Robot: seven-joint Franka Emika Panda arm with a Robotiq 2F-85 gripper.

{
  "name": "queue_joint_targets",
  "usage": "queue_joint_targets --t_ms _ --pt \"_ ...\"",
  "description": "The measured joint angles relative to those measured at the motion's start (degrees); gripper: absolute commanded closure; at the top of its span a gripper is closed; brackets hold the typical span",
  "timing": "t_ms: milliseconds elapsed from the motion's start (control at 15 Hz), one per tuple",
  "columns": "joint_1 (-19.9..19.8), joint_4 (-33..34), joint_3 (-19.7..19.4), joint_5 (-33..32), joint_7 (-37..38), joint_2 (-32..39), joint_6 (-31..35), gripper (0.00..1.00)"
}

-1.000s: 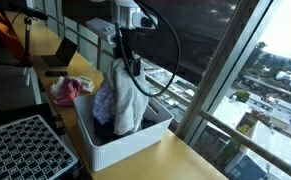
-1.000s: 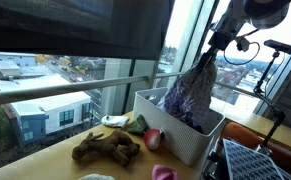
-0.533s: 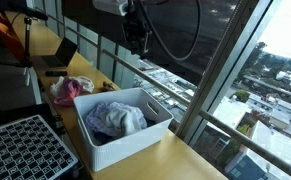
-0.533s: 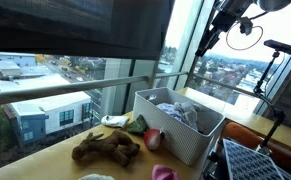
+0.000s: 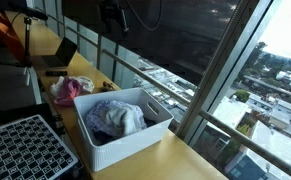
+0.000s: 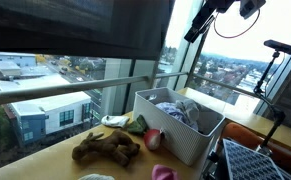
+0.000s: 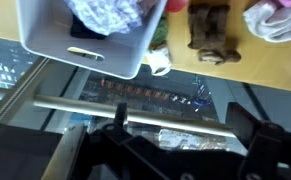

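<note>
Drop step looks done: cloth [image 5: 113,118] in white bin [image 5: 130,148], gripper [image 5: 111,16] hangs at 12 o'clock above it, fingers apart, empty; next pick needs descent to brown plush toy [image 6: 105,148].

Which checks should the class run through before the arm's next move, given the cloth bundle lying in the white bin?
1. Tool open, nothing between its jaws: ok.
2. Tool high above the white bin, clear of its rim: ok.
3. Cloth bundle lying wholly inside the bin: ok.
4. Brown plush toy outside the bin, apart from its wall: ok.
5. Pink cloth beside the bin, apart from its wall: ok.
</note>
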Motion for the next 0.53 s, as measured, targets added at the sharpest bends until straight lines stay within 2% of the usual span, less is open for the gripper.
queue_joint_targets --t_ms 333,533 --pt "6.3 -6.1 6.6 0.6 5.9 6.9 3.8 0.00" --pt "9.7 -8.3 9.6 3.8 5.7 13.8 8.6 0.00"
